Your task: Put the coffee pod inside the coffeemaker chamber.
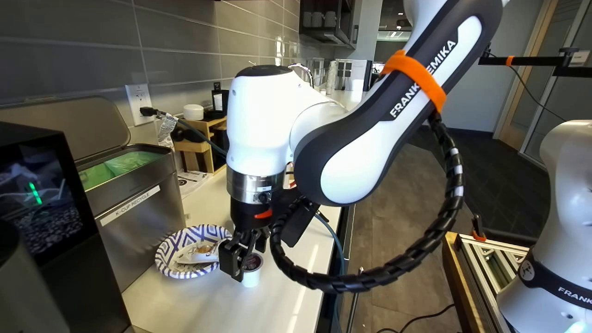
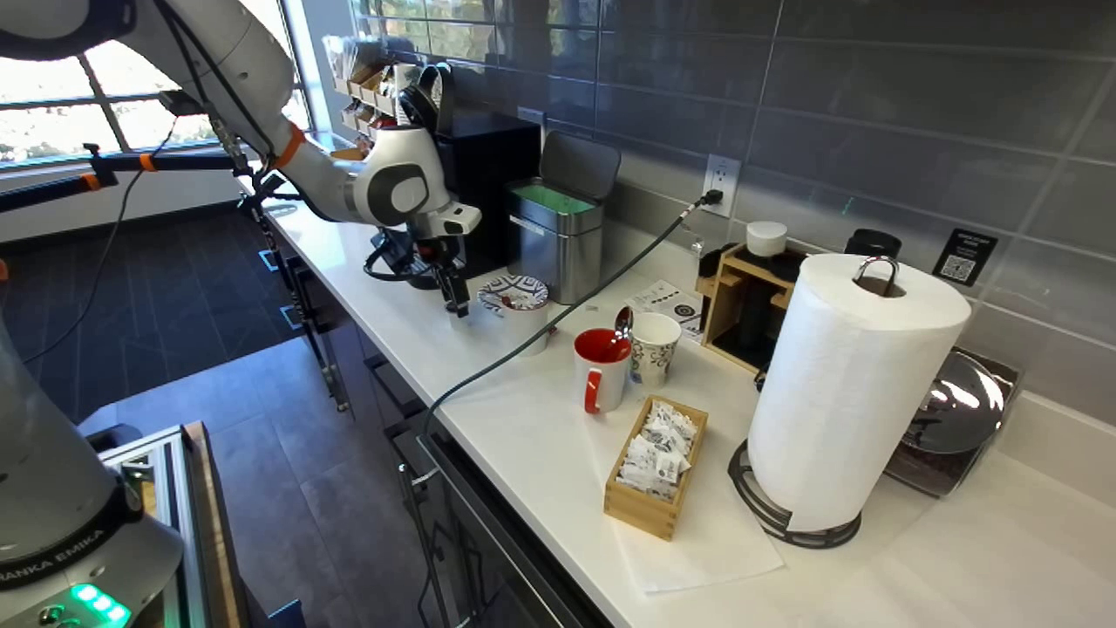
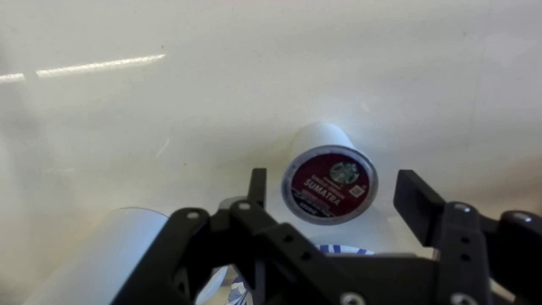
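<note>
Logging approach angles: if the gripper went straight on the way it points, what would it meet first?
Probably the coffee pod, seen in the wrist view between the fingers of the open gripper; it would likely pass between them before they reach the countertop. Its depth is unclear.

Is a white-bodied coffee pod, pale-rimmed, maroon-lidded, marked SUMATRA; stands upright, lid up, on the desk at four o'clock from the wrist view's centre.
</note>
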Robot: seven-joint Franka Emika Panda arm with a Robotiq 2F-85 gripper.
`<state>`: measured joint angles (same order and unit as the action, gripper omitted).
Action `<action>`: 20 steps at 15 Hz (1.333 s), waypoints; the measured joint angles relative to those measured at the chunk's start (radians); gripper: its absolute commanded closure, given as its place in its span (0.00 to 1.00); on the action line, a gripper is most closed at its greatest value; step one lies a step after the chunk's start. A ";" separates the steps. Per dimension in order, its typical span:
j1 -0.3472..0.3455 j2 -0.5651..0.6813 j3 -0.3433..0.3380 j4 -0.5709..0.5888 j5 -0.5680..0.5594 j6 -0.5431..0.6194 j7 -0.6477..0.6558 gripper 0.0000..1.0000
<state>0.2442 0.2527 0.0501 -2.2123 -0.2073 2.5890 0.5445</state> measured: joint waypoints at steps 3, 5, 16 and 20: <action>-0.005 0.000 0.000 0.000 0.010 0.000 -0.009 0.30; -0.007 0.000 0.000 0.000 0.013 0.000 -0.016 0.35; -0.008 -0.021 -0.003 -0.009 0.014 0.000 -0.020 0.71; -0.018 -0.087 0.020 -0.055 0.065 0.003 -0.139 0.71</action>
<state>0.2262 0.1658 0.0700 -2.2670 -0.1422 2.5917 0.4052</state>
